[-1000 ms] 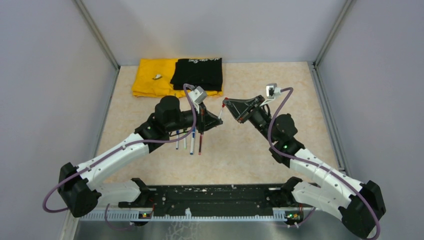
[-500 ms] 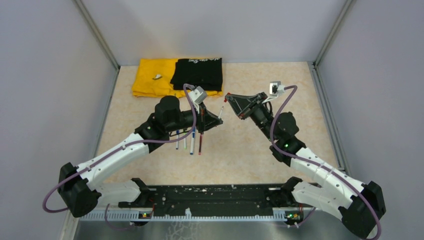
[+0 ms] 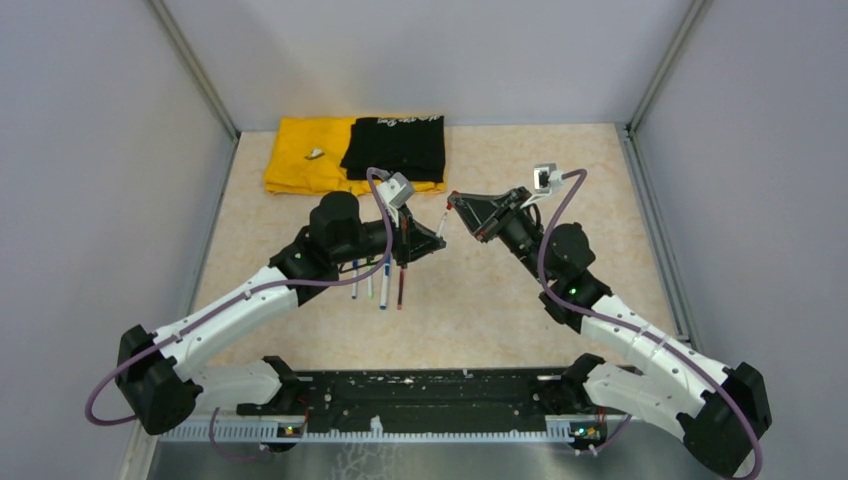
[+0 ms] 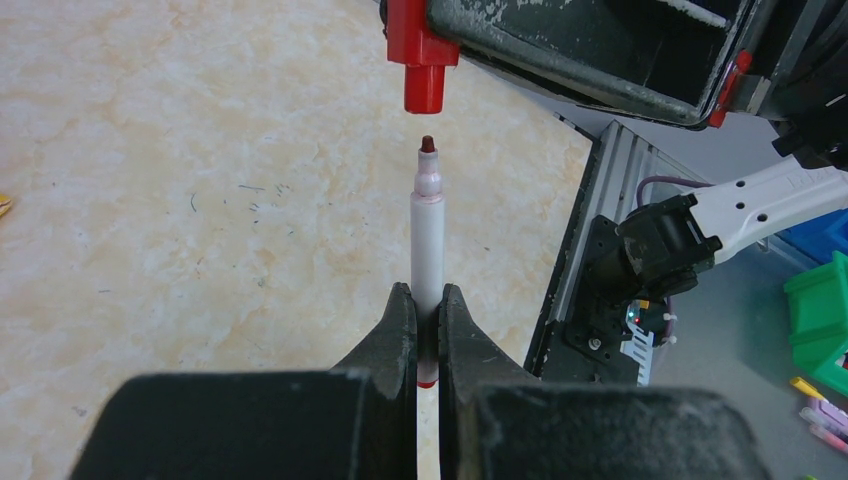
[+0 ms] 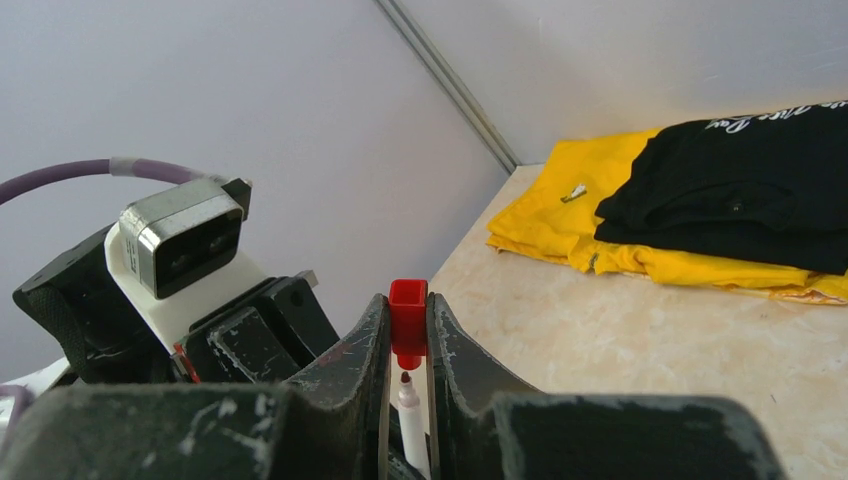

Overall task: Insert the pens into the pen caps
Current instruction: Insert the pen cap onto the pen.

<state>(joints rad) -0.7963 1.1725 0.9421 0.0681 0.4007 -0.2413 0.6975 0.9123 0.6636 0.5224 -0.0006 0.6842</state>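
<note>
My left gripper point(image 4: 427, 300) is shut on the lower barrel of a white pen point(image 4: 427, 225) whose dark red tip points away from it. My right gripper point(image 5: 408, 312) is shut on a red pen cap point(image 5: 408, 318). The cap's open end faces the pen point(image 5: 408, 420), in line with the tip, and a small gap shows between them. From the left wrist the cap point(image 4: 423, 62) hangs just beyond the tip. From above, the left gripper point(image 3: 436, 241) and right gripper point(image 3: 453, 203) meet mid-table with the pen point(image 3: 441, 222) between them. Several other pens point(image 3: 384, 287) lie on the table under the left arm.
A folded yellow cloth point(image 3: 300, 165) and a black cloth point(image 3: 395, 148) lie at the far edge, with a small pale object point(image 3: 314, 154) on the yellow one. Grey walls close off the left, right and far sides. A black rail point(image 3: 430, 400) runs along the near edge.
The right gripper with the red cap shifted slightly away from the pen tip and came back towards it. The left arm and its pen have stayed still.
</note>
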